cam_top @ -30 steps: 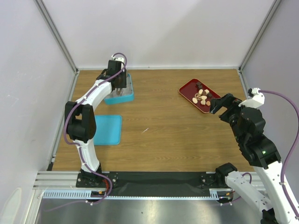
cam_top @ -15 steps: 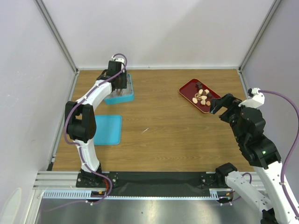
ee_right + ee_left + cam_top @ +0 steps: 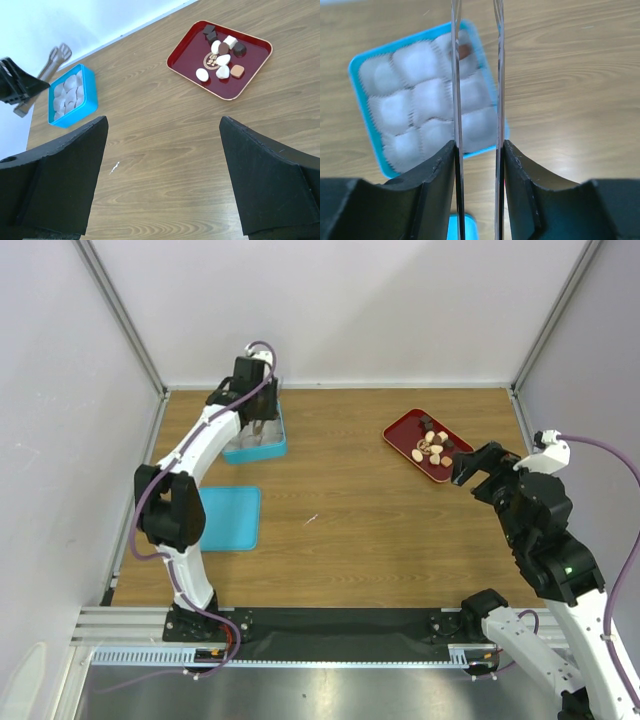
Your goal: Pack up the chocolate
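Note:
The chocolate (image 3: pixel 220 57), several dark, tan and cream pieces, lies on a red tray (image 3: pixel 189 54) at the back right, also visible in the top view as the chocolate (image 3: pixel 432 447) on the tray (image 3: pixel 400 430). One brown piece (image 3: pixel 465 51) sits in a cell of the blue box (image 3: pixel 364 115). My left gripper (image 3: pixel 477 150) is shut on long metal tongs (image 3: pixel 456 100), held above the box (image 3: pixel 262 451); their tips run out of the wrist view. My right gripper (image 3: pixel 162 125) hangs open and empty over bare table, short of the tray.
The box's flat blue lid (image 3: pixel 228 518) lies on the table in front of it, near the left arm. White walls and metal posts close off the table's back and sides. A small white scuff (image 3: pixel 311 520) marks the wood mid-table.
My left gripper has drawn slightly back and up over the blue box with the tongs. The right arm has barely moved.

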Controlling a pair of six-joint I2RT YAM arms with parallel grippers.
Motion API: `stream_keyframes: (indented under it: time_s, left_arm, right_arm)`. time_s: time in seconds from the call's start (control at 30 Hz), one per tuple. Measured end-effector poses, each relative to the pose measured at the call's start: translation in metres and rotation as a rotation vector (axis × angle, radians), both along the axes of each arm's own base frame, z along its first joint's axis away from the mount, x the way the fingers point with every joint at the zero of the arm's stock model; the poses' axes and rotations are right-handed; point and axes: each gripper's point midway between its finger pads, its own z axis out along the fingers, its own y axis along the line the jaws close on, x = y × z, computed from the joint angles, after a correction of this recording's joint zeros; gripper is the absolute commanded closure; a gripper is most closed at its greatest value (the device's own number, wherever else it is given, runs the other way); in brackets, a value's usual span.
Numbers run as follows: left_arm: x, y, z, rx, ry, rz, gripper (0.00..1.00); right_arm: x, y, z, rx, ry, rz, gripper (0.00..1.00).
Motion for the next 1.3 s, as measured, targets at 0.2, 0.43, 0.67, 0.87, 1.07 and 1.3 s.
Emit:
stream_keyframes:
  time_s: [0.2,0.43,0.67,0.87,1.07,1.3]
  left_arm:
    - [-0.039,-0.086,0.054,-0.034,-0.094,-0.192,0.54]
    - [-0.111,-0.208,0.067,-0.093,-0.113,-0.488,0.53]
    - [-0.144,-0.295,0.042,-0.1,-0.071,-0.633,0.53]
    - [-0.167,-0.319,-0.012,-0.039,0.038,-0.668,0.51]
    - [-0.163,-0.331,-0.039,0.014,0.075,-0.659,0.48]
    - [-0.148,-0.335,-0.052,0.054,0.069,-0.631,0.47]
  right_arm:
    - [-0.011,-0.009,0.011,0.005,-0.022,-0.021,0.01]
    - [-0.026,-0.021,0.029,0.01,-0.064,-0.051,0.01]
    - [-0.033,-0.026,0.034,0.008,-0.068,-0.061,0.01]
    - [-0.037,-0.029,0.033,0.004,-0.065,-0.069,0.01]
    - [-0.037,-0.03,0.033,0.004,-0.067,-0.069,0.01]
    - [-0.037,-0.03,0.033,0.004,-0.067,-0.069,0.01]
